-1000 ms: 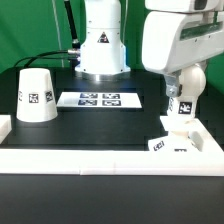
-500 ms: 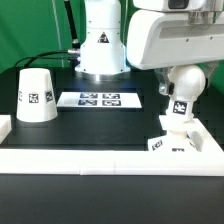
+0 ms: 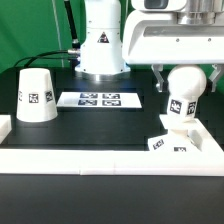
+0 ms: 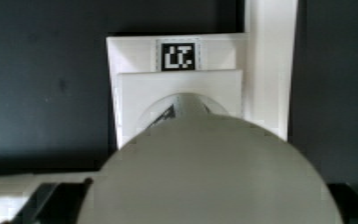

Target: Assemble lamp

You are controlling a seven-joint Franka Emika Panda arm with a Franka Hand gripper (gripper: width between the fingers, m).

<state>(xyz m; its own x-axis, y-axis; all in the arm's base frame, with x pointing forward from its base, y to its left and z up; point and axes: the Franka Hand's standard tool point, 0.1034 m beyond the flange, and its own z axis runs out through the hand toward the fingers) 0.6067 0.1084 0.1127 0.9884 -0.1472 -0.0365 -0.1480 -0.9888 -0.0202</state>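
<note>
One relation decides the coming move: the bulb stands straight below the gripper, and the shade lies far off to the side.

Exterior view: the gripper (image 3: 185, 70) hangs over the bulb (image 3: 184, 95), with a grey fingertip showing at each flank of the ball's upper part. The jaws look spread just as wide as the ball, so I judge them closed on it and gripping it. The bulb's neck runs down into the base (image 3: 172, 142), which sits at the exterior view's right, touching the white rail (image 3: 90, 160) along the front of the black table (image 3: 100, 125). The bulb's long axis is close to upright, perhaps leaning a touch to the exterior view's right. The shade (image 3: 36, 95) stands mouth down at the exterior view's left, well apart from the gripper, with the marker board (image 3: 100, 99) lying between the two.

Wrist view: the ball fills the near part of the picture, centred under the camera, with the base and its square tag (image 4: 179, 55) beyond it and the rail just beside the base. Only a dark edge of a finger shows at each lower corner.

Judged from this, the bulb is still being screwed into the base, and the shade comes after; fetching it calls for a lift clear of the ball and then a long sideways reach.
</note>
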